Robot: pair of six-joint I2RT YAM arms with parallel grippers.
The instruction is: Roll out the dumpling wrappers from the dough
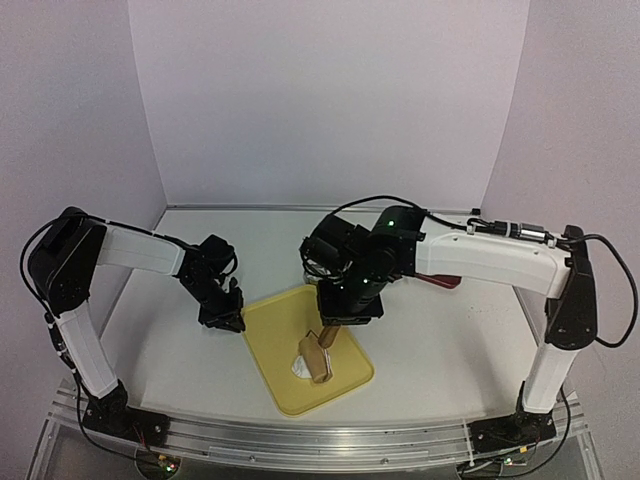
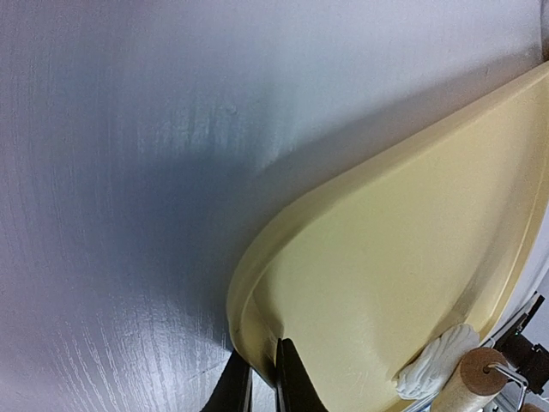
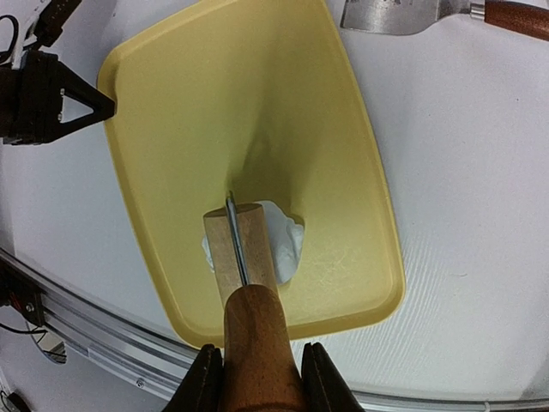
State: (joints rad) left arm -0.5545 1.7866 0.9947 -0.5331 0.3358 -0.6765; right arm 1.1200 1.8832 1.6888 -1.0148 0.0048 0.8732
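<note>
The dough (image 3: 289, 241) is a small flattened white lump near the front of the yellow tray (image 3: 214, 103). My right gripper (image 3: 256, 379) is shut on the brown handle of a wooden roller (image 3: 238, 249), whose barrel rests on the dough. In the top view the right gripper (image 1: 345, 312) is over the tray's middle, with the roller (image 1: 319, 358) on the dough (image 1: 299, 366). My left gripper (image 2: 262, 375) is shut on the tray's rim (image 2: 244, 292) at its left corner; it also shows in the top view (image 1: 222, 314). No round wrapper disc is in view.
A metal blade with a red-brown handle (image 3: 403, 13) lies on the white table behind the tray, right of it; its handle shows in the top view (image 1: 443, 280). The table's front rail (image 1: 320, 440) runs just in front of the tray.
</note>
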